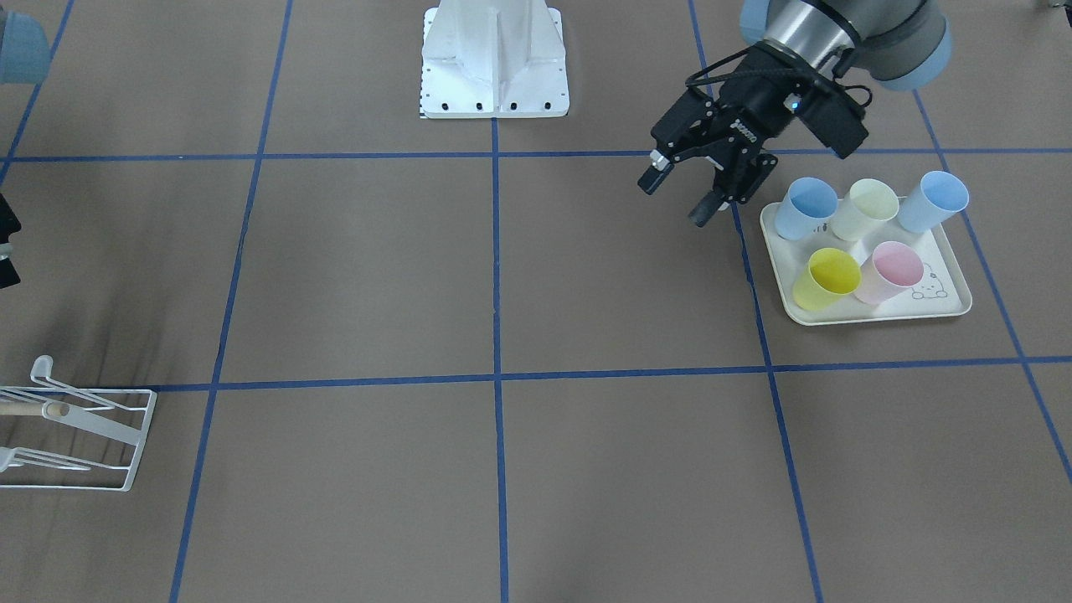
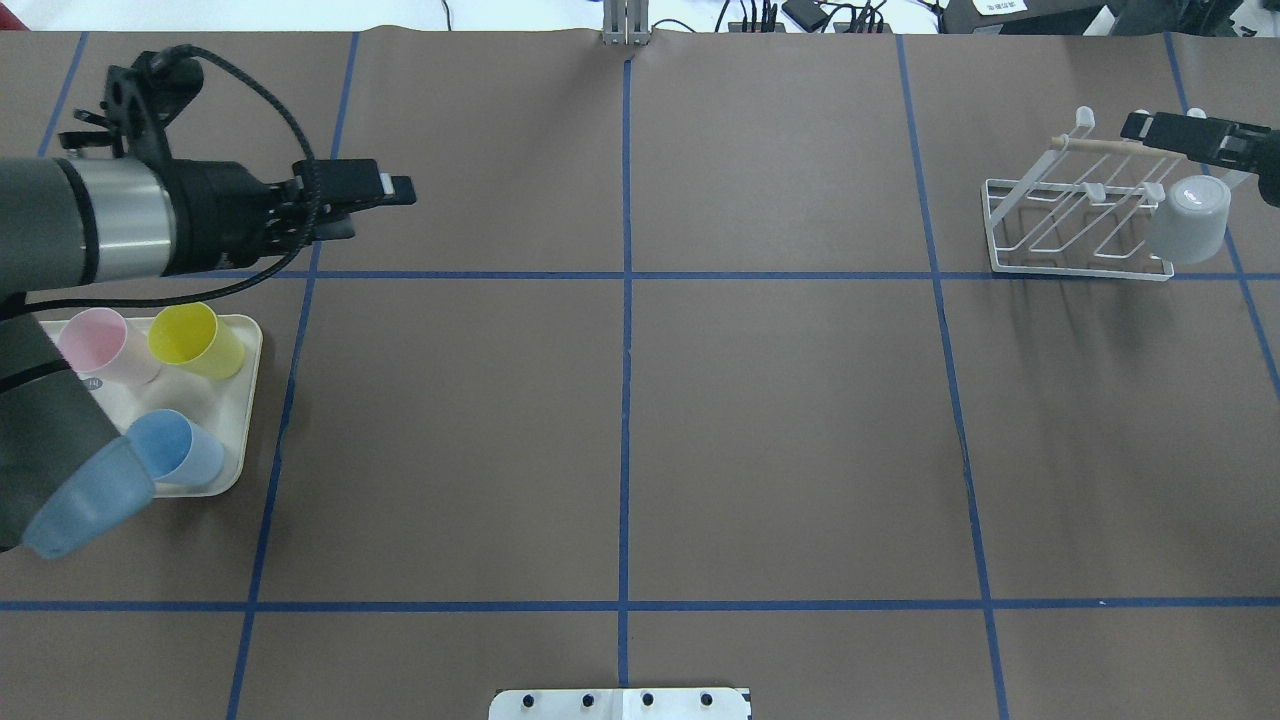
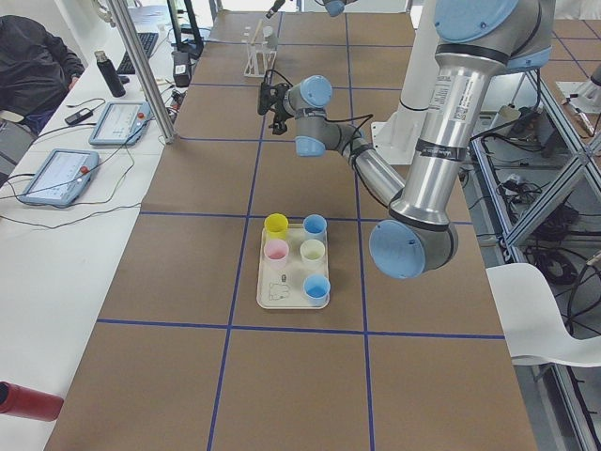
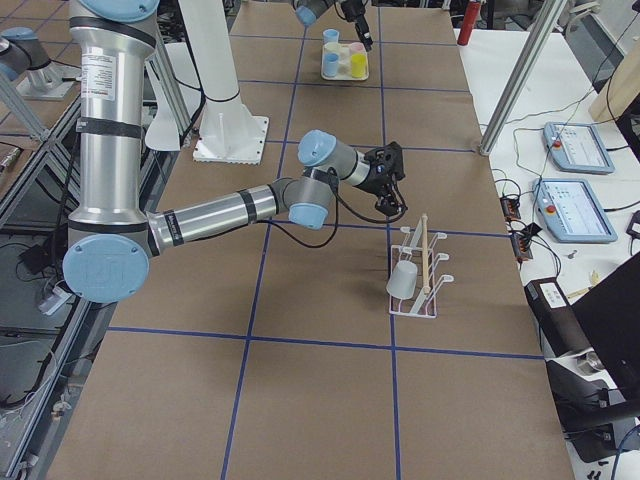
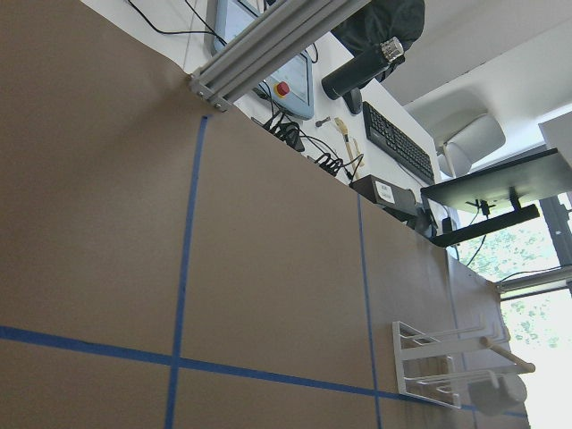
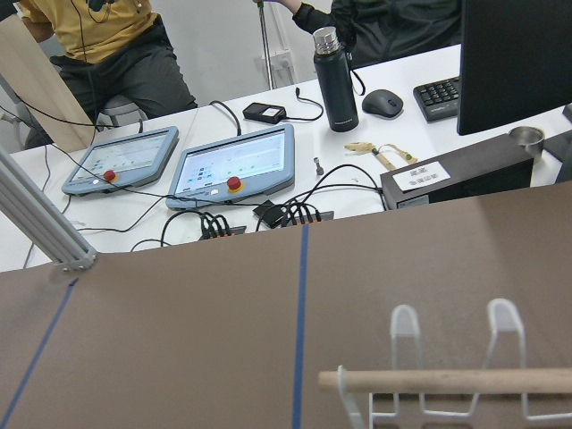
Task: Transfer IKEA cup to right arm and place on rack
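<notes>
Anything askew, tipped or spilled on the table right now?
Nothing stands out. The grey cup sits upside down on the rack, the five pastel cups stand upright on the tray, and nothing is spilled.

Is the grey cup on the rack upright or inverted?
Inverted: the grey cup shows its closed base upward, mouth down, resting on the rack.

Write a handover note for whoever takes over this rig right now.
Left tool: open and empty, hovering beside the tray, which holds five cups.
Right tool: by the rack at its dowel, clear of the cup. It is open.
Done: the grey cup sits mouth-down on the rack.
Left: probably racking the five cups still on the tray. For each, pick from the tray, hand over, and rack.
</notes>
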`<action>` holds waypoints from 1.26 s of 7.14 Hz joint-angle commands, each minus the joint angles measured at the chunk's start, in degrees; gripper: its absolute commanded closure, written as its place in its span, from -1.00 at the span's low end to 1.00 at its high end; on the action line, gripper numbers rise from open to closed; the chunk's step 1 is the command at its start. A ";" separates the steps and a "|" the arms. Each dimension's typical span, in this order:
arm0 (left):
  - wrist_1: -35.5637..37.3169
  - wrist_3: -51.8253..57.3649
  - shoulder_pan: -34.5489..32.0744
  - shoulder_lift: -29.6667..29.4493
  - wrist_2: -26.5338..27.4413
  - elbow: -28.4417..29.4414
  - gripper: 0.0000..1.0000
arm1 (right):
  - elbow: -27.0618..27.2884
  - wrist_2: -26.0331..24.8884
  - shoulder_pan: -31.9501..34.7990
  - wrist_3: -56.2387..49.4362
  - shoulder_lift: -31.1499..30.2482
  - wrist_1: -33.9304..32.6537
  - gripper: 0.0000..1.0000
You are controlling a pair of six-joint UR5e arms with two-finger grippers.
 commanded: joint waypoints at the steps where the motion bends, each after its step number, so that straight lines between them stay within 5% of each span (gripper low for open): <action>1: 0.08 12.08 -6.05 8.42 -8.04 -0.45 -0.98 | 0.01 6.01 -0.49 10.21 5.14 -0.55 -1.00; 4: 6.80 33.24 -15.56 16.61 -18.00 -0.27 -0.98 | -0.25 5.86 -5.40 24.54 11.39 0.24 -1.00; 6: 12.89 47.93 -16.98 20.57 -17.92 0.33 -0.98 | -0.68 5.16 -8.03 30.54 15.34 0.51 -1.00; 9: 14.67 55.71 -17.42 19.10 -17.22 6.46 -0.96 | -1.48 0.76 -11.48 31.44 18.52 0.51 -1.00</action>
